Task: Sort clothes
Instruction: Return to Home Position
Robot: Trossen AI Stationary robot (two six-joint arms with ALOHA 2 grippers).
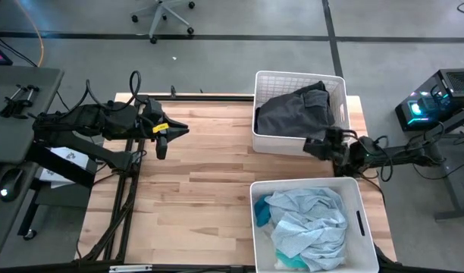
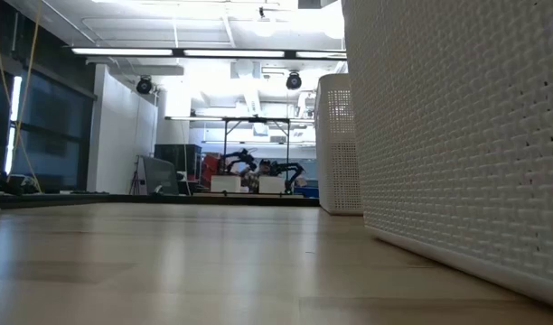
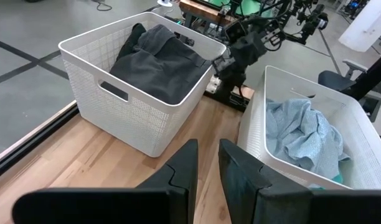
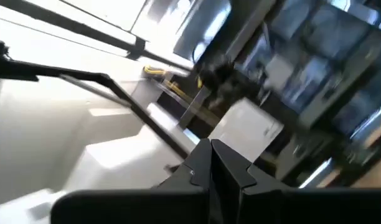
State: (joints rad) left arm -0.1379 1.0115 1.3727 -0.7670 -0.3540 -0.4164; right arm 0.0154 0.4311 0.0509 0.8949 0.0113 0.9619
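Note:
Dark charcoal clothes (image 1: 296,114) lie heaped in the far white slatted bin (image 1: 262,83); they also show in the left wrist view (image 3: 156,62). Pale blue and teal clothes (image 1: 308,224) lie in the near white bin (image 1: 256,227), also in the left wrist view (image 3: 302,134). My left gripper (image 1: 171,136) hovers over the table's left part, slightly open and empty (image 3: 207,163). My right gripper (image 1: 315,148) is between the two bins at the table's right, shut and empty (image 4: 210,152), tipped up toward the ceiling.
The two bins stand side by side on the right of the wooden table (image 1: 202,197); their walls fill the right of the low view (image 2: 457,135). Bare wood lies in the middle and left. An office chair (image 1: 164,15) stands on the floor beyond the far edge.

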